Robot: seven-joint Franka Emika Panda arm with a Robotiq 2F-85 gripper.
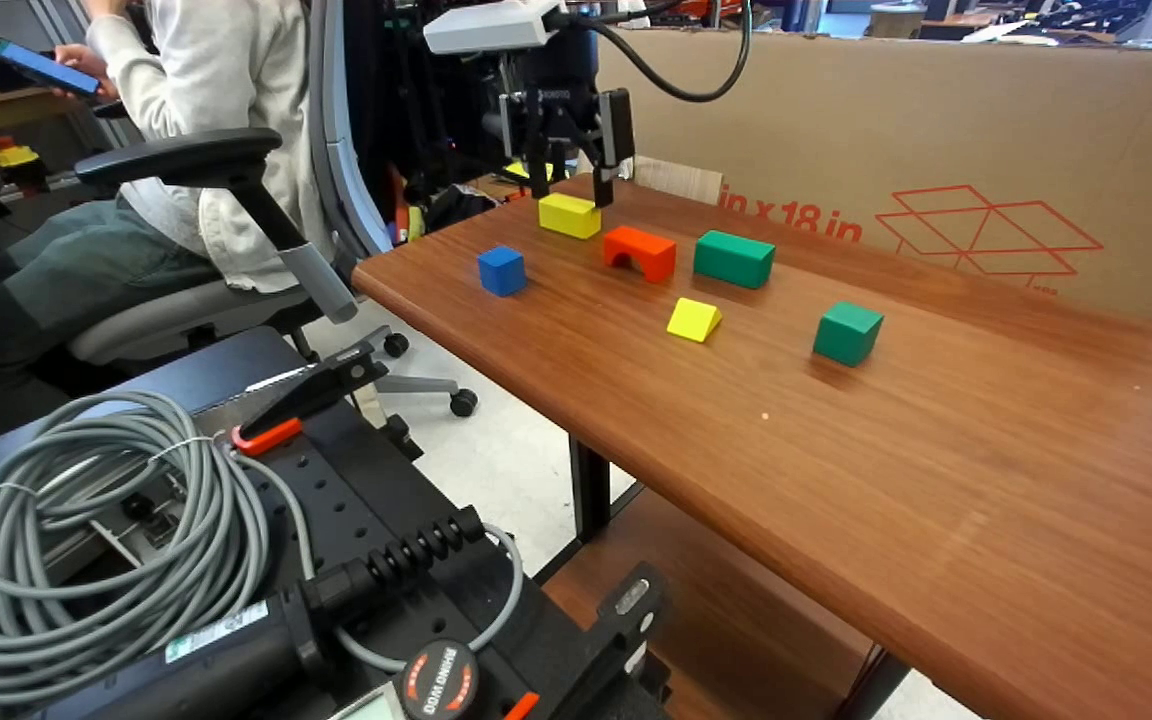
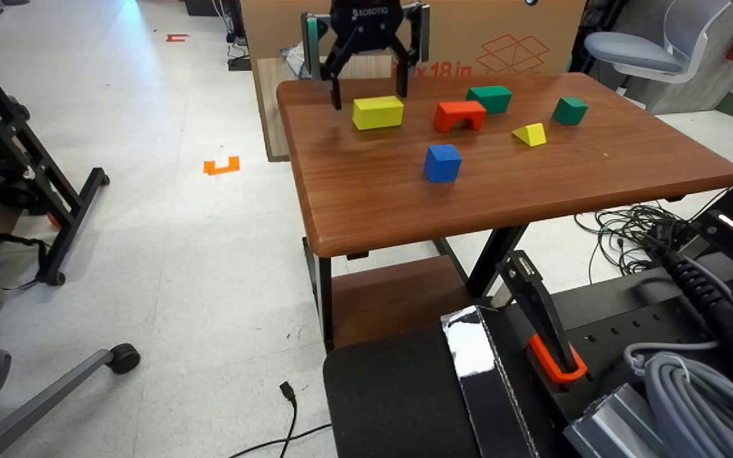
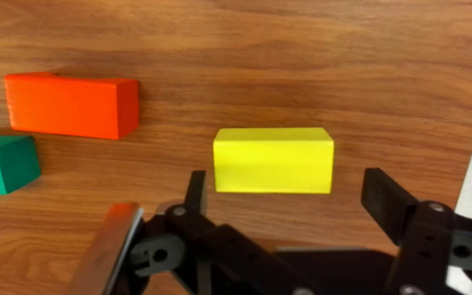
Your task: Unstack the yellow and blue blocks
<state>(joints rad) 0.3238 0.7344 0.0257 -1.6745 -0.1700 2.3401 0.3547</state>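
Near the yellow block (image 2: 377, 113) stand a red arch (image 2: 457, 111) and blue block (image 2: 442, 165); end effector (image 2: 369, 99) spread wide.

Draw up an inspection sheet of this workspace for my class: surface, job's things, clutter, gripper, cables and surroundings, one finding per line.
Surface: brown table; a small pale speck shows on top.
Job's things: yellow oblong block, blue cube and yellow wedge; they sit apart, none stacked.
Clutter: orange arch, green oblong block and green cube share the table.
Gripper: open, holding nothing; in the wrist view its fingers flank the two ends of the yellow oblong block.
Cables: black cable looping near the gripper; coiled grey cable off the table; tangled black cables on the floor.
Surroundings: seated person holding a phone; cardboard behind the table in both exterior views.
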